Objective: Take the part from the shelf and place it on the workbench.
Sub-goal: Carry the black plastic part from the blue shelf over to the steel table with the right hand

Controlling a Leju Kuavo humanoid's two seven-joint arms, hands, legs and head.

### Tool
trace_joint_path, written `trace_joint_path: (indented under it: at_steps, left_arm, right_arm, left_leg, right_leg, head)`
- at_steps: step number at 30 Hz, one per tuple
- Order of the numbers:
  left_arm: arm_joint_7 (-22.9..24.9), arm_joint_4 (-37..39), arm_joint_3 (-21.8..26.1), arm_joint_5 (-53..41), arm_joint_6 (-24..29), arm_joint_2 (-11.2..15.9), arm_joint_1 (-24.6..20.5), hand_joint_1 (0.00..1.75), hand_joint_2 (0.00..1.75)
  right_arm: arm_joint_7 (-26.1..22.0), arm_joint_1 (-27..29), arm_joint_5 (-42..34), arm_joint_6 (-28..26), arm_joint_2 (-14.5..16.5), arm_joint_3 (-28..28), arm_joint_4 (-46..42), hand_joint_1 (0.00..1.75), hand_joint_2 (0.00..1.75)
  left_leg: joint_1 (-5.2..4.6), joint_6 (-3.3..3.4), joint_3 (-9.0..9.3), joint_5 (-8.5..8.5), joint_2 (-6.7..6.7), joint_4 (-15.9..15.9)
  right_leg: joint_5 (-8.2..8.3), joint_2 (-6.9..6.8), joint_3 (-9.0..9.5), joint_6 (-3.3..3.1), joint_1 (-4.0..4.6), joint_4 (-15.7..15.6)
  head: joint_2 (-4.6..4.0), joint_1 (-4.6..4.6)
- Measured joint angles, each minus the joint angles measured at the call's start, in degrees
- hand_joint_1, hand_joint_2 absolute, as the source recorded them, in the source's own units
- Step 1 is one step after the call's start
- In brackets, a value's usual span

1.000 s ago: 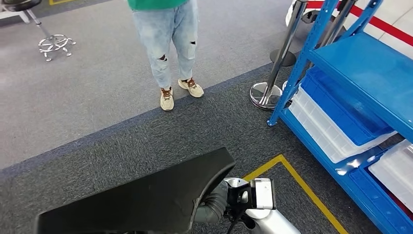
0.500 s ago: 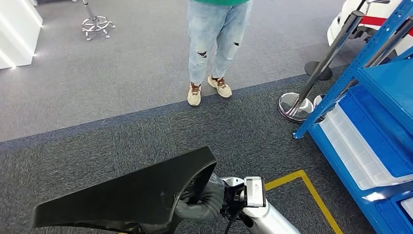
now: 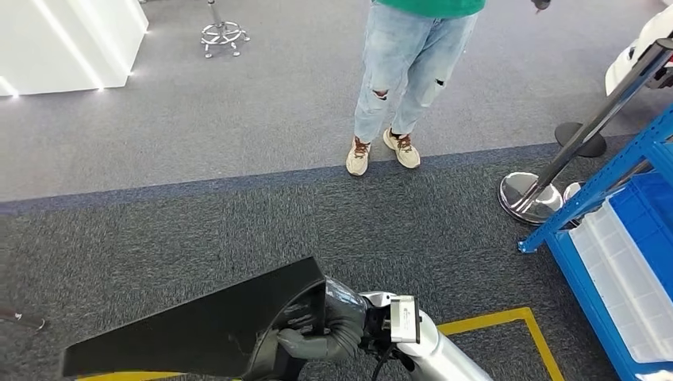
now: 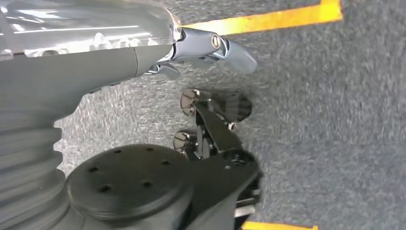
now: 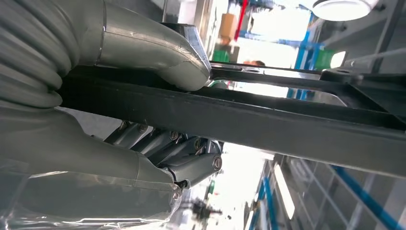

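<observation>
My right hand (image 3: 317,337) grips one black part (image 3: 198,329) by its edge; my left hand (image 4: 206,48) hangs with nothing in it. Open carpet (image 3: 198,214) lies ahead — one person (image 3: 401,79) beyond, one blue shelf (image 3: 627,238) right.

Our right arm (image 3: 444,357) is silver, with a white-faced block at the wrist and a thin black cable hanging under it. Our right hand (image 3: 321,329) wears a grey ribbed cover with a thick grey thumb (image 5: 158,45), and its darker fingers (image 5: 191,165) show small round screws. Our left hand (image 4: 95,57) has the same grey cover, shiny with clear film, and a screw at the blue-grey fingers.
</observation>
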Motion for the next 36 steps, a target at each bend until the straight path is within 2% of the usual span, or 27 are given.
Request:
trace_joint_path:
  at_steps: [2, 3, 4, 5, 6, 8, 9, 11, 12, 14, 16, 17, 18, 19, 20, 21, 23, 25, 26, 27, 28, 29, 31, 33, 34, 35, 36]
  left_arm:
    - [1.0, 0.0, -0.2, 0.1, 1.3, 0.0, -0.2, 0.00, 1.75]
    - [1.4, 0.0, -0.3, 0.1, 1.9, 0.1, -0.3, 0.00, 1.75]
    - [1.7, 0.0, -0.4, 0.2, 2.5, 0.2, -0.2, 0.00, 1.75]
    - [1.9, 0.0, -0.4, 0.2, 3.1, 0.4, -0.1, 0.00, 1.75]
    - [2.2, 0.0, -0.5, 0.3, 3.8, 0.6, -0.1, 0.00, 1.75]
    - [3.0, 0.1, -0.5, 0.9, 5.9, 1.2, -0.2, 0.00, 1.75]
    - [3.5, 0.1, -0.5, 1.3, 7.2, 1.6, -0.2, 0.00, 1.75]
    - [4.3, 0.3, -0.5, 2.2, 9.0, 2.9, -0.1, 0.00, 1.75]
    - [4.5, 0.4, -0.5, 2.6, 9.4, 3.6, 0.1, 0.00, 1.75]
    - [4.7, 0.5, -0.3, 3.6, 9.5, 4.8, 0.3, 0.00, 1.75]
    - [4.5, 0.6, 0.0, 4.8, 9.2, 5.6, 0.3, 0.00, 1.75]
    - [4.4, 0.6, 0.2, 5.2, 8.9, 5.9, 0.3, 0.00, 1.75]
    - [4.3, 0.6, 0.4, 5.6, 8.5, 6.0, 0.4, 0.00, 1.75]
    - [4.2, 0.6, 0.5, 6.0, 8.0, 6.1, 0.5, 0.00, 1.75]
    - [4.1, 0.6, 0.6, 6.3, 7.5, 6.1, 0.6, 0.00, 1.75]
    - [3.8, 0.6, 0.6, 6.7, 6.9, 6.0, 0.7, 0.00, 1.75]
    - [3.3, 0.6, 0.9, 7.5, 6.1, 5.7, 0.6, 0.00, 1.75]
    - [2.9, 0.6, 1.3, 8.2, 5.9, 5.5, 0.5, 0.00, 1.75]
    - [2.7, 0.6, 1.5, 8.5, 5.8, 5.5, 0.6, 0.00, 1.75]
    - [2.6, 0.6, 1.7, 8.6, 5.8, 5.4, 0.7, 0.00, 1.75]
    - [2.6, 0.6, 1.8, 8.7, 5.8, 5.4, 0.8, 0.00, 1.75]
    - [2.5, 0.6, 2.0, 8.7, 5.8, 5.4, 0.8, 0.00, 1.75]
    - [2.4, 0.6, 2.1, 8.8, 5.8, 5.4, 0.6, 0.00, 1.75]
    - [2.3, 0.6, 2.1, 9.0, 6.1, 5.4, 0.5, 0.00, 1.75]
    - [2.2, 0.6, 2.1, 9.0, 6.3, 5.4, 0.6, 0.00, 1.75]
    - [2.0, 0.6, 2.1, 9.0, 6.6, 5.4, 0.6, 0.00, 1.75]
    - [1.8, 0.6, 2.1, 9.0, 6.8, 5.4, 0.7, 0.00, 1.75]
  right_arm:
    - [0.1, 0.2, 0.1, 0.3, -0.1, 0.0, 0.3, 1.71, 1.75]
    - [0.1, 0.2, 0.1, 0.5, -0.2, 0.1, 0.4, 1.71, 1.75]
    - [0.1, 0.2, 0.2, 0.6, -0.3, 0.2, 0.6, 1.71, 1.75]
    - [0.1, 0.2, 0.1, 0.6, -0.4, 0.2, 0.7, 1.71, 1.75]
    - [0.2, 0.2, 0.1, 0.7, -0.5, 0.2, 0.7, 1.71, 1.75]
    - [0.3, 0.1, -0.2, 0.9, -0.6, 0.3, 0.7, 1.71, 1.75]
    - [0.4, 0.1, -0.3, 1.0, -0.7, 0.3, 0.8, 1.71, 1.75]
    - [0.5, 0.0, -0.5, 1.3, -1.0, 0.5, 0.8, 1.71, 1.75]
    - [0.5, -0.1, -0.6, 1.5, -1.1, 0.5, 0.8, 1.71, 1.75]
    - [0.4, -0.2, -0.9, 1.6, -1.5, 0.6, 0.8, 1.71, 1.75]
    - [0.2, 0.1, -1.2, 1.6, -2.1, 0.7, 0.9, 1.71, 1.75]
    - [0.2, 0.3, -1.3, 1.6, -2.4, 0.7, 1.0, 1.71, 1.75]
    - [0.1, 0.6, -1.3, 1.5, -2.7, 0.7, 1.1, 1.71, 1.75]
    - [0.0, 0.8, -1.3, 1.4, -2.9, 0.8, 1.3, 1.71, 1.75]
    - [-0.2, 0.9, -1.3, 1.3, -3.0, 0.8, 1.4, 1.71, 1.75]
    - [-0.5, 0.9, -1.2, 1.2, -3.1, 0.8, 1.4, 1.71, 1.75]
    - [-0.9, 0.9, -0.9, 1.0, -3.2, 0.9, 1.4, 1.71, 1.75]
    - [-1.0, 0.8, -0.7, 0.7, -3.2, 1.0, 1.4, 1.71, 1.75]
    - [-1.0, 0.7, -0.7, 0.6, -3.2, 1.1, 1.3, 1.71, 1.75]
    - [-1.0, 0.6, -0.7, 0.6, -3.1, 1.2, 1.3, 1.71, 1.75]
    - [-1.0, 0.5, -0.6, 0.6, -3.1, 1.2, 1.2, 1.71, 1.75]
    - [-1.0, 0.4, -0.6, 0.6, -3.0, 1.3, 1.1, 1.71, 1.75]
    - [-1.0, 0.4, -0.3, 0.4, -3.0, 1.3, 1.0, 1.71, 1.75]
    - [-1.1, 0.6, 0.3, -0.1, -3.0, 1.4, 0.9, 1.71, 1.75]
    - [-1.2, 0.7, 0.4, -0.3, -3.0, 1.4, 0.7, 1.71, 1.75]
    - [-1.3, 0.7, 0.4, -0.4, -3.0, 1.4, 0.3, 1.71, 1.75]
    - [-1.5, 0.8, 0.4, -0.5, -3.1, 1.4, -0.1, 1.71, 1.75]
  left_leg:
    - [0.25, -0.44, -3.28, -3.21, 1.40, 7.2]
    - [0.38, -0.64, -4.02, -3.62, 1.59, 9.0]
    - [0.50, -0.80, -3.60, -2.98, 1.77, 8.6]
    - [0.58, -0.91, -2.01, -1.48, 2.19, 6.0]
    - [0.61, -0.94, 0.33, 0.18, 3.13, 1.9]
    - [0.24, -0.45, 3.98, 2.07, 5.05, -4.7]
    - [0.04, -0.06, 4.64, 2.20, 5.43, -6.1]
    - [-0.14, 0.80, 4.48, 2.21, 4.42, -6.3]
    - [-0.05, 1.12, 4.51, 2.32, 3.83, -6.5]
    - [0.17, 1.83, 4.65, 2.63, 2.80, -6.9]
    - [0.17, 2.27, 4.61, 2.82, 1.65, -7.1]
    - [0.10, 2.36, 4.54, 2.86, 0.92, -7.0]
    - [0.04, 2.40, 4.50, 2.88, 0.12, -7.0]
    - [0.00, 2.40, 4.47, 2.88, -0.70, -6.9]
    - [-0.02, 2.37, 4.48, 2.87, -1.54, -6.8]
    - [-0.01, 2.32, 4.49, 2.85, -2.34, -6.6]
    - [-0.06, 1.93, 4.26, 2.85, -3.87, -6.3]
    - [0.05, 1.16, 3.78, 3.06, -5.23, -6.2]
    - [0.16, 0.69, 3.51, 3.23, -5.91, -6.3]
    - [0.30, 0.36, 3.34, 3.25, -5.89, -6.3]
    - [0.27, 0.11, 3.05, 2.89, -4.80, -5.8]
    - [0.21, -0.08, 2.34, 1.90, -3.08, -4.3]
    - [0.11, -0.41, -0.51, -1.71, 0.55, 2.0]
    - [0.29, -0.77, -3.45, -4.50, 1.50, 8.7]
    - [0.36, -0.88, -3.64, -4.50, 1.65, 9.6]
    - [0.41, -0.94, -2.63, -3.49, 1.86, 8.2]
    - [0.43, -0.89, -0.47, -1.78, 2.39, 4.7]
  right_leg:
    - [-0.09, -1.88, -0.02, -0.18, 0.21, 0.0]
    - [-0.15, -2.80, -0.02, -0.18, 0.26, 0.0]
    - [-0.24, -3.62, 0.00, -0.13, 0.28, 0.1]
    - [-0.36, -4.36, 0.04, -0.02, 0.27, 0.2]
    - [-0.54, -5.04, 0.12, 0.17, 0.28, 0.3]
    - [-0.96, -6.22, 0.19, 0.66, 0.56, 0.6]
    - [-1.12, -6.74, 0.22, 0.88, 0.71, 0.7]
    - [-1.26, -7.75, 0.36, 1.32, 0.84, 0.7]
    - [-1.52, -7.57, 0.43, 1.61, 0.72, 0.9]
    - [-3.56, -5.07, -0.64, 2.08, 0.41, 3.7]
    - [-7.27, -2.00, -3.98, 2.25, 0.18, 10.6]
    - [-8.70, -1.43, -5.88, 2.27, 0.15, 14.3]
    - [-9.18, -1.19, -7.24, 2.26, 0.14, 16.8]
    - [-8.51, -1.06, -7.66, 2.20, 0.13, 17.3]
    - [-6.76, -0.82, -6.98, 2.08, 0.11, 15.4]
    - [-4.44, -0.21, -5.44, 1.90, 0.07, 11.9]
    - [-1.30, 2.56, -2.40, 1.57, -0.15, 4.8]
    - [-0.76, 4.04, -1.42, 1.41, -0.15, 2.1]
    - [-0.63, 3.50, -1.37, 1.30, -0.09, 1.9]
    - [-0.46, 2.79, -1.28, 1.01, -0.07, 1.7]
    - [-0.29, 2.10, -1.14, 0.64, -0.10, 1.4]
    - [-0.13, 1.29, -1.01, 0.27, -0.12, 1.1]
    - [-0.09, -0.47, -0.92, -0.21, 0.06, 0.8]
    - [-0.17, -2.36, -0.99, -0.38, 0.29, 0.9]
    - [-0.22, -3.23, -1.01, -0.40, 0.35, 0.9]
    - [-0.28, -4.02, -1.00, -0.37, 0.39, 0.9]
    - [-0.37, -4.75, -0.92, -0.27, 0.41, 1.0]
  head:
    - [0.00, -0.08]
    - [0.00, -0.08]
    - [0.00, -0.09]
    - [0.00, -0.09]
    - [0.00, -0.10]
    - [0.00, -0.07]
    - [0.00, -0.03]
    - [0.00, 0.04]
    - [0.00, 0.04]
    - [0.00, 0.05]
    - [0.00, 0.06]
    - [0.00, 0.06]
    - [0.00, 0.06]
    - [0.00, 0.06]
    - [0.00, 0.05]
    - [0.00, 0.06]
    - [0.00, 0.04]
    - [0.00, 0.04]
    - [0.00, 0.04]
    - [0.00, 0.04]
    - [0.00, -0.01]
    - [0.00, -0.07]
    - [0.00, -0.18]
    - [0.00, -0.20]
    - [0.00, -0.21]
    - [0.00, -0.21]
    - [0.00, -0.21]
